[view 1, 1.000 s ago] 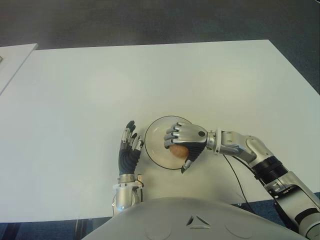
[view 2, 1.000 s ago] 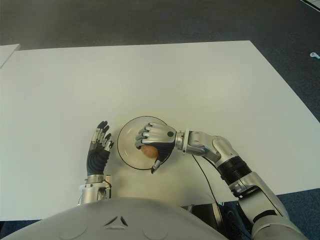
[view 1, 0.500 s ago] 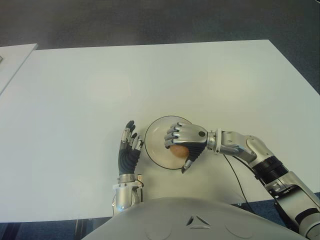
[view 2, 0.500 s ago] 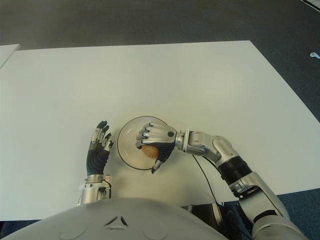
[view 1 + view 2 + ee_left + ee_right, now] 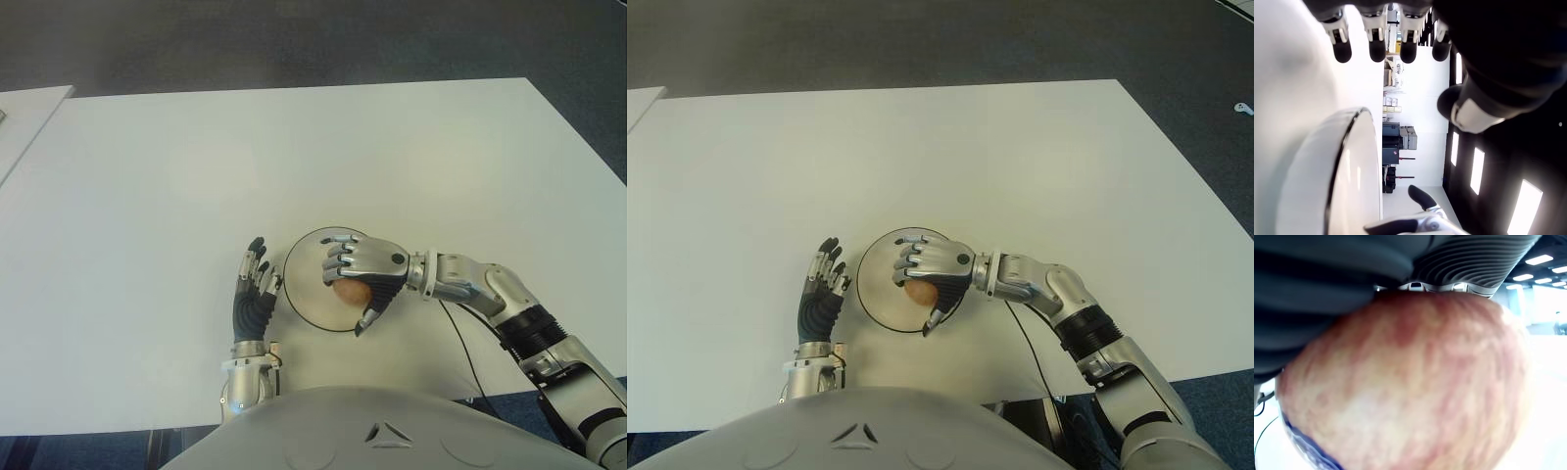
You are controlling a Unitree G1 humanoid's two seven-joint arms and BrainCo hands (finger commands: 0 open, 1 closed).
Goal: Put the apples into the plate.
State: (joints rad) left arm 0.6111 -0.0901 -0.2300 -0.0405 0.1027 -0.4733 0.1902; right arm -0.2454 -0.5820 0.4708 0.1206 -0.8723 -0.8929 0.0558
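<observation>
- The apple (image 5: pixel 351 291) is mostly hidden in the eye views: only a reddish-tan patch shows beneath the right hand (image 5: pixel 364 273), whose fingers (image 5: pixel 338 264) curl over it and hold it.
- In the right wrist view the apple (image 5: pixel 1405 382) fills almost the whole picture, pressed against the dark ribbed palm; a bit of blue sticker shows at its edge, and whether the apple touches the plate cannot be told.
- The plate (image 5: pixel 306 279), round, white and dark-rimmed, sits on the white desk (image 5: pixel 294 157); its far-right part is covered by the right hand, and the apple shows over its middle, under those fingers.
- The left hand (image 5: pixel 253 294) shows just beside the plate, on its left, fingers straight, spread and holding nothing.
- In the left wrist view only the plate's rim (image 5: pixel 1347 147) shows, cut off at the picture edge.
</observation>
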